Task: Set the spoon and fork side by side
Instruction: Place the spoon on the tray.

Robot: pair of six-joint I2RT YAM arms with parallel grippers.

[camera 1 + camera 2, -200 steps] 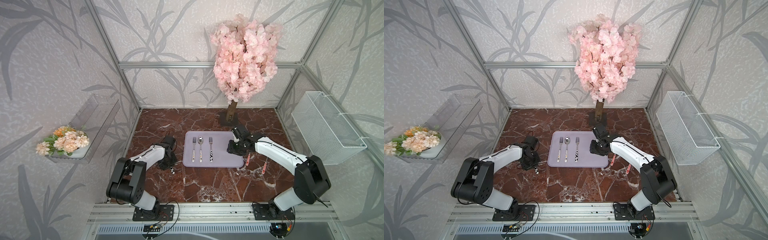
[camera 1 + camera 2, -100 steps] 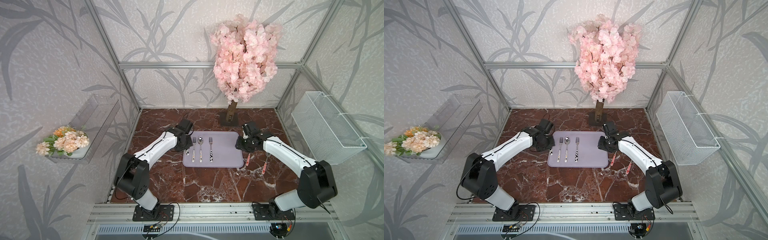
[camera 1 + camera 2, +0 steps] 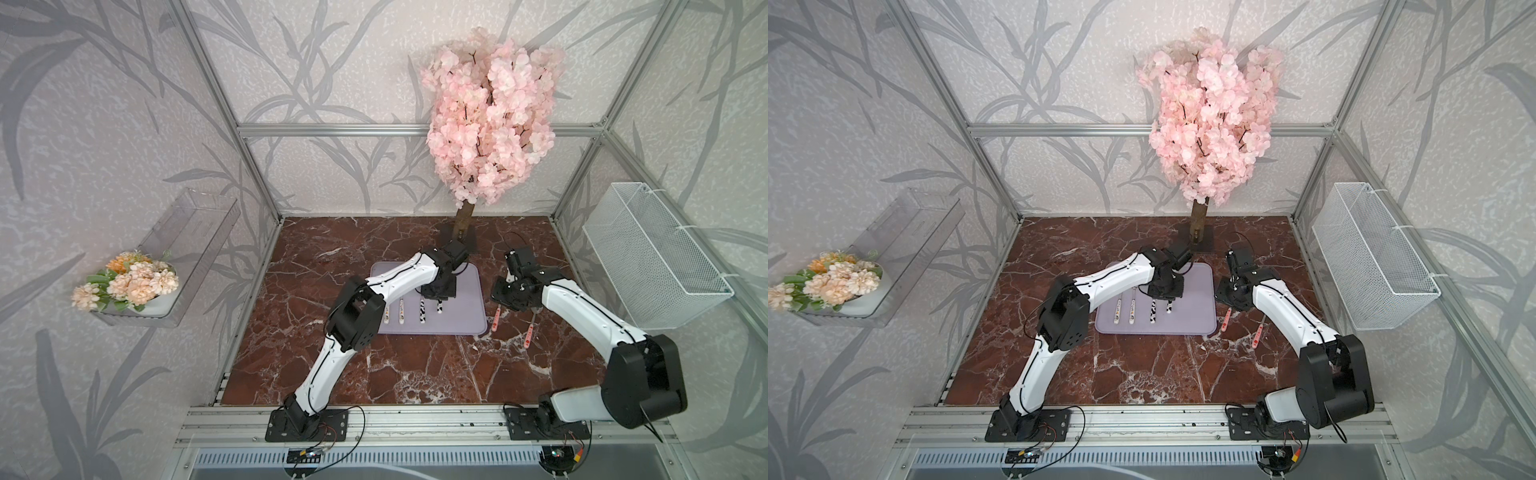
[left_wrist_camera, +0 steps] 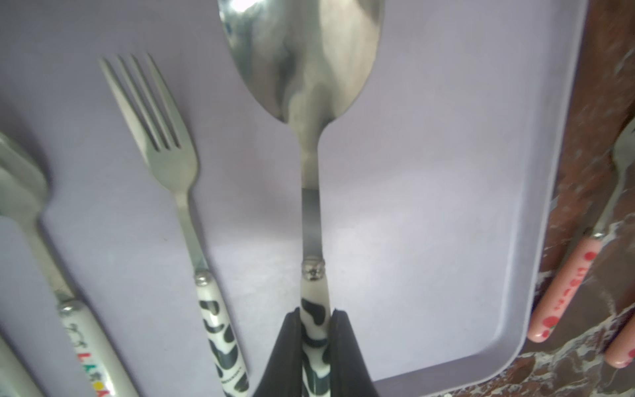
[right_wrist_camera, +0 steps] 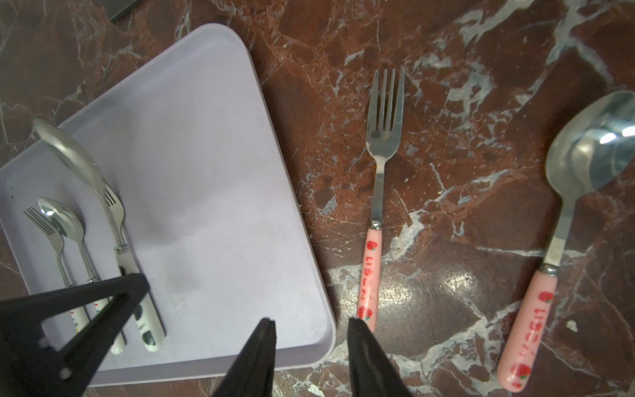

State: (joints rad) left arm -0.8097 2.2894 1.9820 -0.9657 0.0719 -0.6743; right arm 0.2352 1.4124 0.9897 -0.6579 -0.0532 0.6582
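Spoon (image 4: 309, 68) w/ cow-print handle clamped in L gripper (image 4: 314, 316), bowl tilted up over purple tray (image 4: 481, 172), just beside matching fork (image 4: 165, 137). R gripper (image 5: 311, 326) empty, jaws part open. Risk: releasing while tilted, spoon bounces, knocks fork or lands skewed

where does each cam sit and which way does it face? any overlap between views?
Top views: high at the front edge, looking down and back over the table; left arm and right arm show whole.
Left wrist: on the left arm, looking along the left claw over the tray; claw tips show, shut on the cow-pattern spoon.
Right wrist: on the right arm, looking down past the open right claw at the pink fork and pink spoon.
Shared: both wrist views show tray, cow-pattern spoon, pink fork.
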